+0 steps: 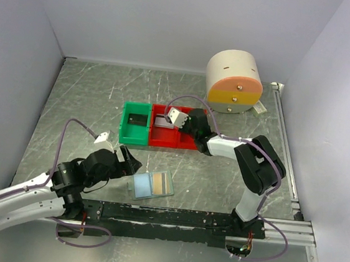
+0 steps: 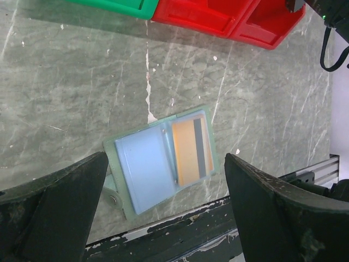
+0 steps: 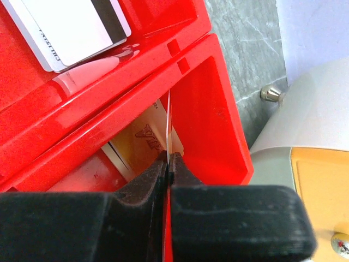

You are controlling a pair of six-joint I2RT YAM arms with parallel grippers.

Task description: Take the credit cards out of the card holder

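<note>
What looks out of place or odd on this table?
Nothing spilled or broken. The card holder lies open and askew to the table edge, one orange credit card in one pocket, the other pocket seemingly empty.

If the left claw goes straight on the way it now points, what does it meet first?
Probably the open card holder, which lies ahead of the left claw; depth is unclear.

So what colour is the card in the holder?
Orange card with a grey stripe; clearest in left wrist view.
</note>
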